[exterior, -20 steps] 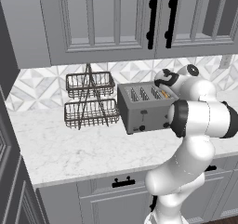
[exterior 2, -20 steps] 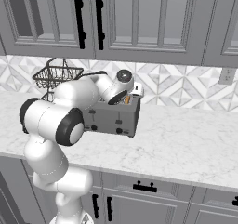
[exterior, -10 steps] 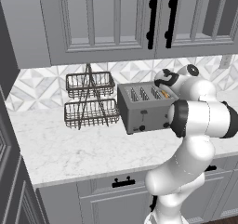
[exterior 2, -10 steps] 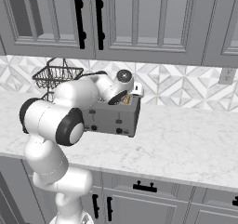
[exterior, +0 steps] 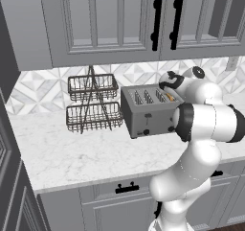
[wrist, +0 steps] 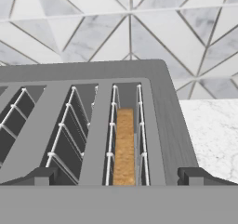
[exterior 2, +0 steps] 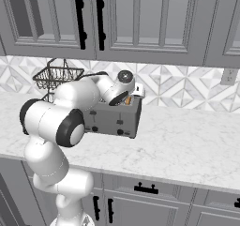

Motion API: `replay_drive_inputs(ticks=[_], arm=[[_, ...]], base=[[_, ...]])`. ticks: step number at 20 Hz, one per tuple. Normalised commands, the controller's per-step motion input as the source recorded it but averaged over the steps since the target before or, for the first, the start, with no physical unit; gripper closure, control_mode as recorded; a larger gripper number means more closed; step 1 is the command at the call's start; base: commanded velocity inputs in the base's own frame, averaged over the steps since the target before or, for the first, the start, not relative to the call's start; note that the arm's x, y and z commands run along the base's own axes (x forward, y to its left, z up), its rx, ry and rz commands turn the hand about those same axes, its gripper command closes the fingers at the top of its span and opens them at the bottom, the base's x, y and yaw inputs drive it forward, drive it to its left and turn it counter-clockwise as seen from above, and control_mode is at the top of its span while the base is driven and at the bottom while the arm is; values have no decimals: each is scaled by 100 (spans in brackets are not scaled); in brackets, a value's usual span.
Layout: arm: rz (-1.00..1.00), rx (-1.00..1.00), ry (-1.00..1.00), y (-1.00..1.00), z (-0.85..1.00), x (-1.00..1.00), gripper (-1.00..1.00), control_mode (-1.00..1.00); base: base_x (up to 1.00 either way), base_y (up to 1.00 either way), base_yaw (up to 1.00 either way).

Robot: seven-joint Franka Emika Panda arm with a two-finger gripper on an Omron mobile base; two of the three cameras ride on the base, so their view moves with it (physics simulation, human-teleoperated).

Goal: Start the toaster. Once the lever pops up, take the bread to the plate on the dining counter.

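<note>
The bread [wrist: 124, 146] is sitting down in the end slot of the toaster [exterior: 148, 112], which is standing towards the back edge of the bench [exterior: 76, 153] beside the wire rack [exterior: 92, 104]. Only the bread and its lever are creeping up over the last second: the hand [wrist: 120, 175] is still hovering over that slot, jaws spread wide and grasping nothing, so I'd judge it is lining up to lift the slice.

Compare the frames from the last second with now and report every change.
Only the bread and its lever rose slightly. The end effector hangs open over the toaster, the bread sits in its end slot, and the wire rack stands beside it as before.
</note>
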Motion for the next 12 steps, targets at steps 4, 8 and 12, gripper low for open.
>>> replay_drive_inputs(ticks=[4, 8, 12], arm=[[0, 0, 0, 0, 0, 0, -100, -100], [0, 0, 0, 0, 0, 0, -100, -100], [0, 0, 0, 0, 0, 0, -100, -100]], base=[[0, 0, 0], [0, 0, 0], [0, 0, 0]])
